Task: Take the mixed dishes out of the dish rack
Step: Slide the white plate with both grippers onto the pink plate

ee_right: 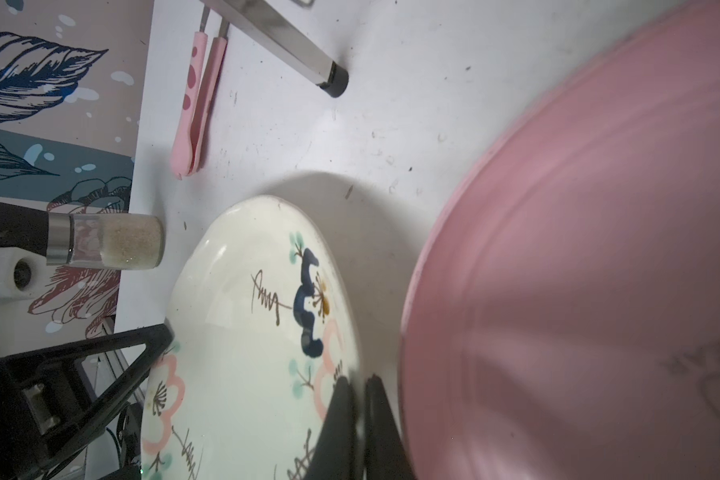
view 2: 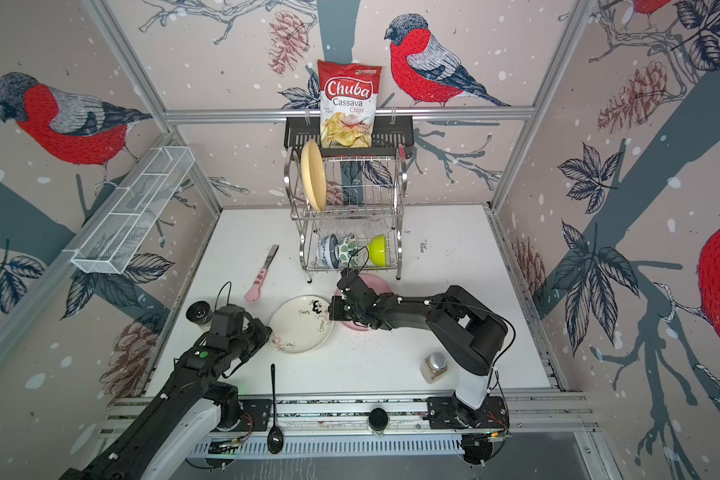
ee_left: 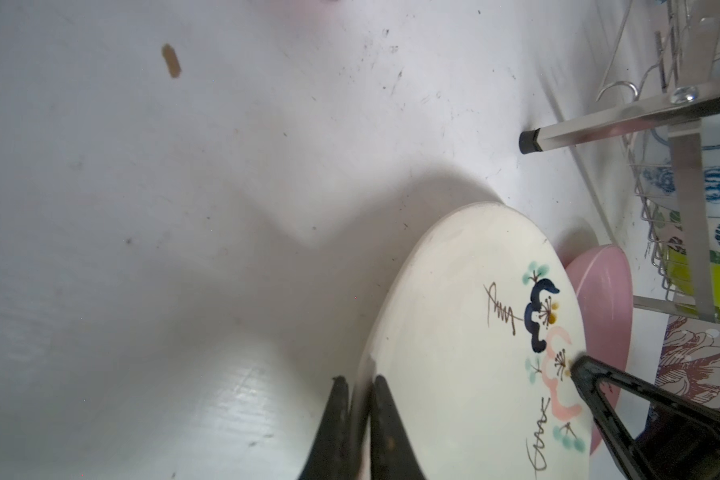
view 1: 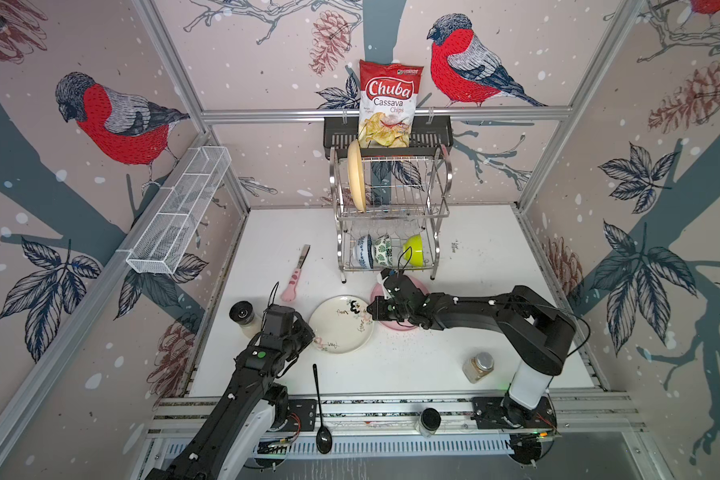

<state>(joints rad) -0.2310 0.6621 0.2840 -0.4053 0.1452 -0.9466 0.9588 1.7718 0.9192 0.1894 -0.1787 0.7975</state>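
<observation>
The cream doodle plate (view 1: 341, 328) (view 2: 302, 326) is out of the dish rack (view 1: 395, 216) (view 2: 350, 215), in front of the rack's lower tier and a little toward its left leg, over the white bench (view 1: 474, 291). Whether it rests on the bench or is raised off it, I cannot tell.

Both arms have hold of it. The left gripper (view 1: 314, 336) (ee_left: 360, 399) has its jaws clamped on the rim at the left edge. The right gripper (view 1: 368, 309) (ee_right: 358, 399) has its jaws clamped on the opposite rim, the right edge, beside the pink plate.

The pink plate (view 1: 418, 286) (ee_right: 578, 291) lies flat just in front of the rack's lower tier, under the right arm and just beside the cream plate.

In the rack, the yellow plate (view 1: 356, 176) (view 2: 313, 174) stands on edge at the left end of the upper tier. The blue-white bowl (view 1: 364, 251), green-leaf bowl (view 1: 384, 250) and lime green bowl (view 1: 414, 250) sit on edge in a row on the lower tier.
</observation>
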